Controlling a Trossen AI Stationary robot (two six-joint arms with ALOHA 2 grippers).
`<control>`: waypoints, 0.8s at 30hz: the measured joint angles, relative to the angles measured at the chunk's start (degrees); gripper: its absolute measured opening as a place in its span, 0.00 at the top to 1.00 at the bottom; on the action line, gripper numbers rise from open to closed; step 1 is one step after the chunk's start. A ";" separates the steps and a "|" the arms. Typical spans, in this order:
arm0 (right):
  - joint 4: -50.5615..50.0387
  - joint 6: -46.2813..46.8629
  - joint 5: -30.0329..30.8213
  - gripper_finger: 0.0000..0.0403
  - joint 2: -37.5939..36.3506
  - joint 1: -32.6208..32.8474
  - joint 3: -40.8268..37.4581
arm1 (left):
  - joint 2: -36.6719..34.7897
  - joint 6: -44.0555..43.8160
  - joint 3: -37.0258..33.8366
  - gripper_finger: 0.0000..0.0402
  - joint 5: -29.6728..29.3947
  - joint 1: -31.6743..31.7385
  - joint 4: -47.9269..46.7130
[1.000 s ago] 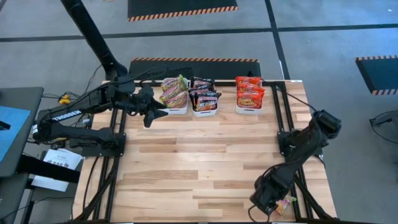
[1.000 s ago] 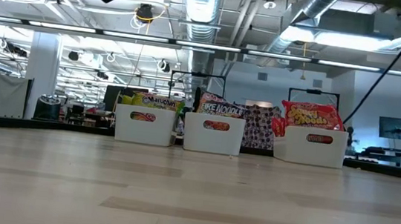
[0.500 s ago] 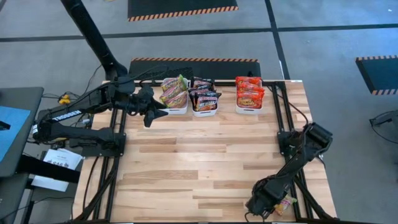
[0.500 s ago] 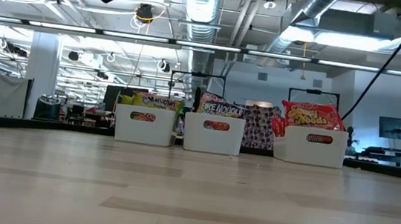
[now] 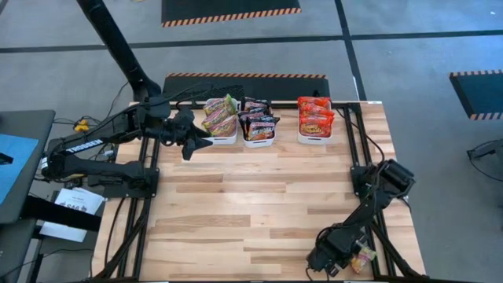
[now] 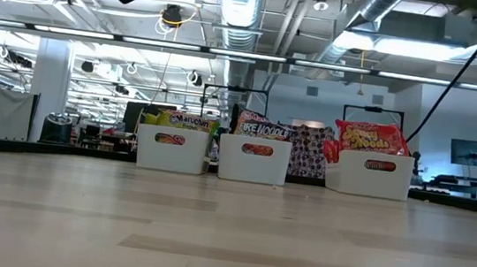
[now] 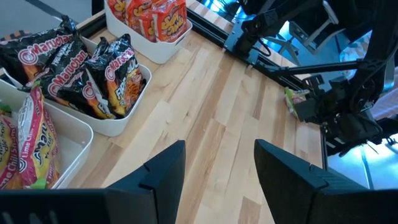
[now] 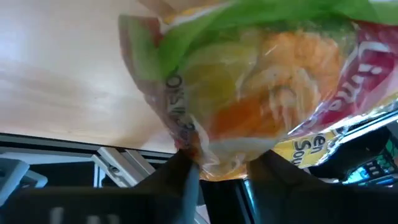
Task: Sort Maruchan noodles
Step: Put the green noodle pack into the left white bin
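Note:
My right gripper [image 5: 348, 258] is low at the table's near right corner, on a green-yellow Maruchan noodle packet [image 5: 363, 258] that lies flat at the table's edge. In the right wrist view the packet [image 8: 249, 87] fills the picture. My left gripper [image 5: 198, 142] hangs open in the air at the far left, just in front of three white trays. The trays hold green-yellow packets [image 5: 220, 116], dark packets [image 5: 258, 123] and red packets [image 5: 314, 116]. My right gripper has the packet's crinkled edge [image 8: 219, 163] between its two fingers, one finger [image 8: 181, 182] on each side of it. The fingers slant down at it. The packet lies on the wood at the table's corner.
The trays [image 6: 254, 159] stand in a row at the table's far edge. A black frame rail [image 5: 369, 169] runs along the right side, close to the packet. The wide middle of the wooden top [image 5: 251, 204] is bare.
My right gripper has sunk toward the table and gone a little toward the near edge, down onto the packet at the corner. The arm's elbow has dropped with it. The packet has stayed in place.

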 joint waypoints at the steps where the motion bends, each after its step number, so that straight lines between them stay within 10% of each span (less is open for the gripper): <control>1: 0.06 0.19 -0.01 0.64 0.03 -0.18 0.00 | 0.00 0.00 0.00 0.55 0.00 0.00 0.00; 16: -0.37 -0.12 -2.77 0.93 -1.44 -2.80 0.72 | -0.06 0.79 0.00 0.55 0.68 0.00 0.00; 24: -2.27 2.44 13.95 0.96 -5.20 -6.05 10.02 | -0.20 2.16 0.00 0.55 4.84 -0.02 0.00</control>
